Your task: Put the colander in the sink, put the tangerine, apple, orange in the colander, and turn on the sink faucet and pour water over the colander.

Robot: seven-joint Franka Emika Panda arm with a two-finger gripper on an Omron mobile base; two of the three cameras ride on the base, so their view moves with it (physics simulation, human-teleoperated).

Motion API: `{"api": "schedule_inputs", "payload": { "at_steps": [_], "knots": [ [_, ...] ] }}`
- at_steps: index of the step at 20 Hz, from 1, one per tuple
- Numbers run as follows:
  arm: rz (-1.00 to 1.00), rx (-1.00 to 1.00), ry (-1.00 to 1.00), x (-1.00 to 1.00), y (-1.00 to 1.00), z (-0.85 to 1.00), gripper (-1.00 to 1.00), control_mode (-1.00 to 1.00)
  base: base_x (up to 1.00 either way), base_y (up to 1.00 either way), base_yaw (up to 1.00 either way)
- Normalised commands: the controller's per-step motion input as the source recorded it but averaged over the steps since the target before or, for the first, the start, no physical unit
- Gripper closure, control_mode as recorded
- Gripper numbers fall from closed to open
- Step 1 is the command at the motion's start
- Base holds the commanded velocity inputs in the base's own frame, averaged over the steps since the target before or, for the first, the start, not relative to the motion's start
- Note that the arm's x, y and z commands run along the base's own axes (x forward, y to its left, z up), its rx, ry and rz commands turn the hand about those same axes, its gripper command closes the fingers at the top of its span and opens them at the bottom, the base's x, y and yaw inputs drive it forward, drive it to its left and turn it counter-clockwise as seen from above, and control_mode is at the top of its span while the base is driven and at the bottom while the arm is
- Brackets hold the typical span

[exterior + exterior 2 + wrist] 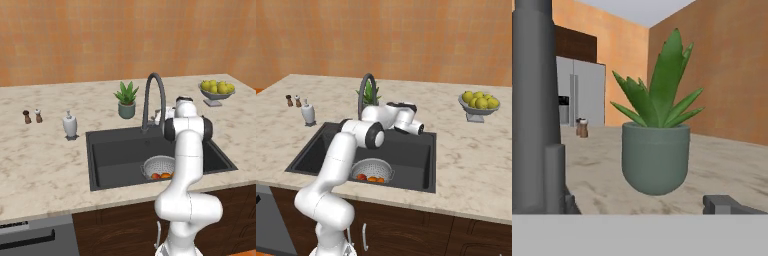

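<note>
So the pierced silver metal colander (pixel 159 165) already sits in the dark rectangular sink (pixel 117 150), with a red fruit and orange ones inside. The hand (pixel 637 207) hangs released by the tall dark gooseneck faucet (pixel 154 100); water's still off, I'd say.

marble counter (pixel 45 165) holds, left of the sink (pixel 120 155), soap bottle (pixel 70 125) and shakers (pixel 32 116); behind it, potted plant (pixel 126 100).
</note>
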Motion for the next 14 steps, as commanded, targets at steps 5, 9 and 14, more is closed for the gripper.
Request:
{"api": "schedule_inputs", "payload": {
  "at_steps": [5, 9, 14],
  "knots": [
    [-0.02, 0.02, 0.0, 0.15, 0.0, -0.01, -1.0, -1.0, 0.0, 0.0, 0.0],
    [-0.05, 0.02, 0.0, 0.14, 0.0, 0.0, -1.0, -1.0, 0.0, 0.0, 0.0],
    [-0.09, 0.01, 0.02, 0.03, 0.0, 0.01, 1.0, -1.0, 0.0, 0.0, 0.0]
  ]
}}
